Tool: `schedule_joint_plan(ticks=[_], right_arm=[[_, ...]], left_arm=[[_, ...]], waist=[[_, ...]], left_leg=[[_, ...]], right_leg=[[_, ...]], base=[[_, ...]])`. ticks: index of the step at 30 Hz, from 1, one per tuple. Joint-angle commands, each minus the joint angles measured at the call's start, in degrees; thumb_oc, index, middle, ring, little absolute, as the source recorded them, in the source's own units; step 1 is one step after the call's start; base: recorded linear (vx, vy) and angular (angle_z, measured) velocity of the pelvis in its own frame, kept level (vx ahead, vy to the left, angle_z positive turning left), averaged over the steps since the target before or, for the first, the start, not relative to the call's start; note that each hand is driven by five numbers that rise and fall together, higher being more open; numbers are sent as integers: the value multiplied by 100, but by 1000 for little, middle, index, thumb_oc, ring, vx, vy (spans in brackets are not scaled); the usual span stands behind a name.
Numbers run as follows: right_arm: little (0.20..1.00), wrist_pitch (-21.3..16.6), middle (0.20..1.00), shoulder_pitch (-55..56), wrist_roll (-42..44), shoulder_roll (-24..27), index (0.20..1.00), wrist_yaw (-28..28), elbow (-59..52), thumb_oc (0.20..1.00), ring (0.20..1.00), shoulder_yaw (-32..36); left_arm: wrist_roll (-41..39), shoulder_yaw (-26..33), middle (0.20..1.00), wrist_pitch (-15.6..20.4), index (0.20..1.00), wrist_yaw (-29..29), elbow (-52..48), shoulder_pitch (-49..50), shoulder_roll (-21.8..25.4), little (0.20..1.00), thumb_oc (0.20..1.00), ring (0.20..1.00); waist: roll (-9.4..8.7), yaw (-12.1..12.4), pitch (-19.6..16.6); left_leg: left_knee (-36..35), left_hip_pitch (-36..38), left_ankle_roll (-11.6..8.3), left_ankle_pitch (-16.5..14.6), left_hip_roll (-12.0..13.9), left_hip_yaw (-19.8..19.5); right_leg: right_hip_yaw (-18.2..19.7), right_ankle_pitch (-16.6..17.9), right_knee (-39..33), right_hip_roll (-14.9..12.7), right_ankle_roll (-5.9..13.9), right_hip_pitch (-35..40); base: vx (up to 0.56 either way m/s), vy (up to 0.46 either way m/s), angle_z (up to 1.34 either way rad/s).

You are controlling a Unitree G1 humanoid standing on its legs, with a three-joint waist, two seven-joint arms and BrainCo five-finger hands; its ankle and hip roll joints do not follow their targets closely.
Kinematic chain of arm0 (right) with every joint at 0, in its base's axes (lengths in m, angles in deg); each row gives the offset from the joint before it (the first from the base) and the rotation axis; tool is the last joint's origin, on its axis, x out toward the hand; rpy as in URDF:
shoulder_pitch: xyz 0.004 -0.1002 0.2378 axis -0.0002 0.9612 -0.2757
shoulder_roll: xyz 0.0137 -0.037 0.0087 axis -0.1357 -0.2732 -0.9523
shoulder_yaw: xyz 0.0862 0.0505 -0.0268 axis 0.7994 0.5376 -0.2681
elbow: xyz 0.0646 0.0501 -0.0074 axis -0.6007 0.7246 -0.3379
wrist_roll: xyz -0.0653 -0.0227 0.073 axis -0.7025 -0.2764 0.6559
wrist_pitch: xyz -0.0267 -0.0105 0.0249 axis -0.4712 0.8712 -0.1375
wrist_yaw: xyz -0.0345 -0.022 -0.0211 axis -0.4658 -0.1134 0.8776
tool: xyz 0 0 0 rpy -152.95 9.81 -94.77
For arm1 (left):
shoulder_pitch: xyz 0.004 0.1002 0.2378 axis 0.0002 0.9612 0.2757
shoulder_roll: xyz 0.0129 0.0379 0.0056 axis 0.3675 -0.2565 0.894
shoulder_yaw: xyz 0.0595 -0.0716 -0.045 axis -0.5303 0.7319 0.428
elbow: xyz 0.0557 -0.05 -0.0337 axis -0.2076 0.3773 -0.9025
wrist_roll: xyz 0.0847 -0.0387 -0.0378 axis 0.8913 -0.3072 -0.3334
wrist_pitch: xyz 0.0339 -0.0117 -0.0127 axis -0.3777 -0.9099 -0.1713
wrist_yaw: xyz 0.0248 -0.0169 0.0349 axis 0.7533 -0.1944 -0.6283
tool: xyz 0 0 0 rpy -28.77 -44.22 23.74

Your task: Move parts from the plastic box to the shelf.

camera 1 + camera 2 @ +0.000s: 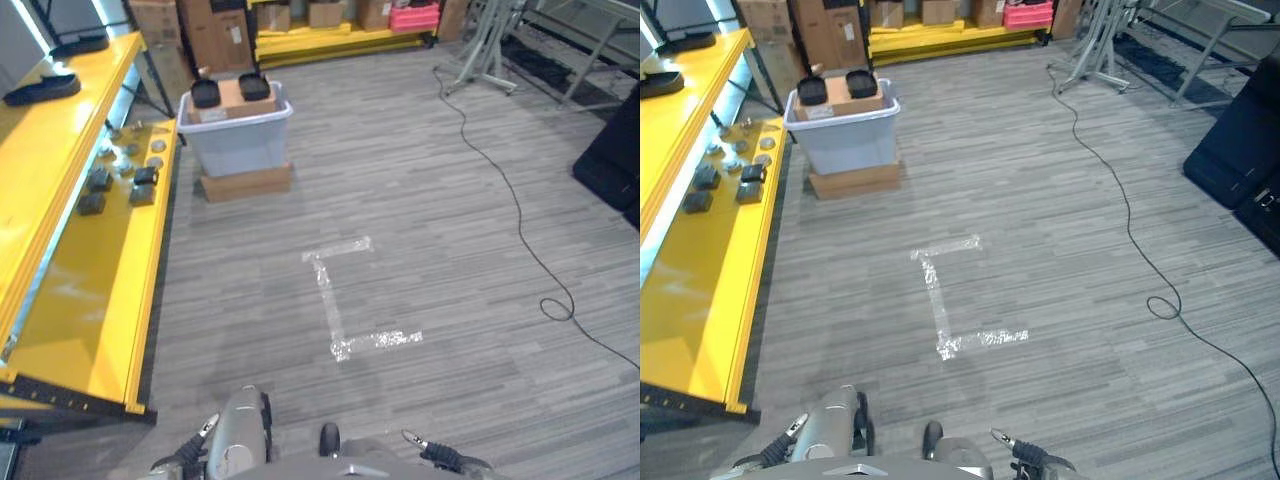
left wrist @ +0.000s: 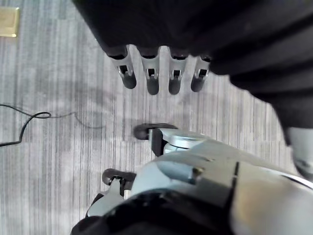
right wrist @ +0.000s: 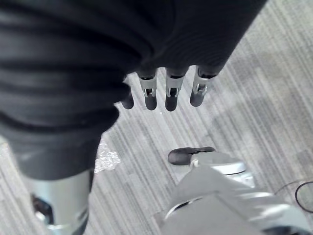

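Far ahead on the grey plank floor, a pale plastic box sits on a flat cardboard carton, just beside the end of the yellow shelf. Two black parts rest on a brown cardboard piece across the box's top; a white label on that cardboard is too small to read. Several small dark and grey parts lie on the shelf's lower board, near its far end. Taped white lines mark the floor between robot and box, and a black cord trails along the right side, leaving a broad open lane toward the box. Left robot hand hangs over the floor, fingers straight, holding nothing. Right robot hand hangs likewise, fingers straight and empty.
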Motion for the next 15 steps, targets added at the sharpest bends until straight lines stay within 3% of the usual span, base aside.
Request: schedule_joint_plan(ticks=[1, 3, 5, 6, 9, 12, 15], right_arm=[[1000, 163, 1000, 173, -535, 272, 1000, -223, -103, 1000, 1000, -169], [1000, 269, 1000, 187, -333, 290, 1000, -255, -48, 1000, 1000, -254], [1000, 312, 1000, 189, -125, 292, 1000, -202, 11, 1000, 1000, -276], [1000, 424, 1000, 197, 158, 242, 1000, -103, 116, 1000, 1000, -234], [1000, 537, 1000, 253, 83, 140, 1000, -181, 209, 1000, 1000, -155], [1000, 507, 1000, 334, -58, 44, 1000, -248, 210, 1000, 1000, -143], [1000, 410, 1000, 378, 160, -50, 1000, -234, 171, 1000, 1000, -162]], left_arm=[[262, -193, 1000, 185, 1000, 85, 30, -211, 41, 1000, 1000, 1000], [229, -258, 1000, 278, 1000, 58, 22, -142, 58, 1000, 1000, 1000], [151, -230, 1000, 288, 1000, 29, 21, -118, 86, 1000, 1000, 1000], [133, -186, 1000, 242, 1000, -21, 3, -119, 98, 1000, 1000, 1000], [182, -207, 1000, 211, 1000, -42, 3, -202, 157, 1000, 1000, 1000], [185, -282, 1000, 206, 1000, -16, -3, -330, 231, 1000, 1000, 1000], [183, -416, 1000, 185, 1000, -192, -27, -502, 280, 1000, 1000, 1000]], waist=[[227, 75, 237], [247, 235, 293], [204, 290, 281], [155, 337, 179], [148, 333, 74], [178, 301, 31], [300, 229, 88]], left_leg=[[-1143, 982, -150, -29, -243, -446], [-1501, 786, -274, 243, -245, -615], [-1528, 767, -236, 86, -243, -499], [-1646, 858, -75, -145, -302, -391], [-1711, 1073, 191, -371, -360, -368], [-1763, 1271, 401, -495, -438, -356], [-1772, 1562, 620, -702, -456, -449]], right_leg=[[520, -475, 244, -47, 518, 128], [581, -590, 222, 46, 495, 310], [565, -680, 230, 21, 502, 383], [535, -828, 353, -56, 568, 434], [400, -1081, 963, -128, 606, 324], [132, -784, 2113, -335, 785, -57], [10, -238, 3955, -611, 1014, -890]], base=[[405, 121, -14], [349, 106, -13], [300, 144, -33], [317, 187, -51], [296, 186, -27], [222, 164, 14], [278, 189, 10]])
